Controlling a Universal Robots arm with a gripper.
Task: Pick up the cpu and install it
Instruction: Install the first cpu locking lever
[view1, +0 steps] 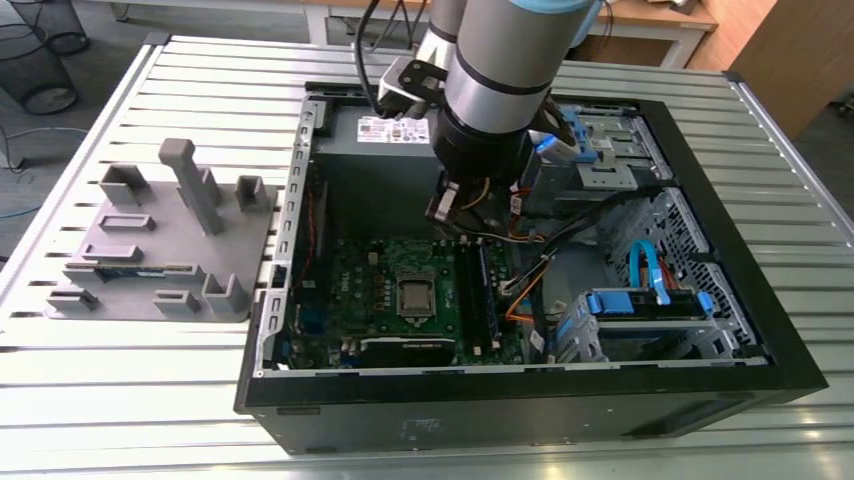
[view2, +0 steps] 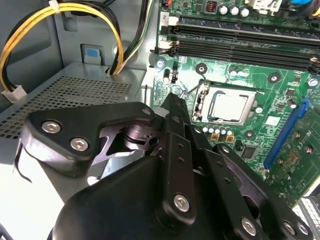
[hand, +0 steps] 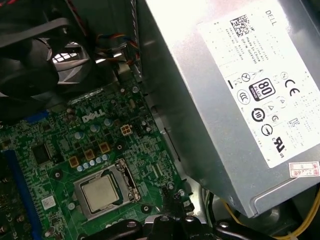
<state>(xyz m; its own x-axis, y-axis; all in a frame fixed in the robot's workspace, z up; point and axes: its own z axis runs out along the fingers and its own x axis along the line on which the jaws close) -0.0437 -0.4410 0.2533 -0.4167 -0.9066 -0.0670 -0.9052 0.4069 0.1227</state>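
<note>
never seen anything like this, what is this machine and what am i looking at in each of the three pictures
The big grey tube is a robot arm with a gripper at its end, reaching into an open computer case that lies on a slatted metal table. The exterior view comes from a camera off the arm and takes in the whole scene. Both wrist views come from cameras riding on the arm, so they look into the case from close by. On the table, at the exterior view's left of the case, stands a grey tray of blocks. Inside the case are a green circuit board and a silver power supply. The cpu, a small silvery square, is not in the gripper: it lies in the metal-framed socket on the board.
</note>
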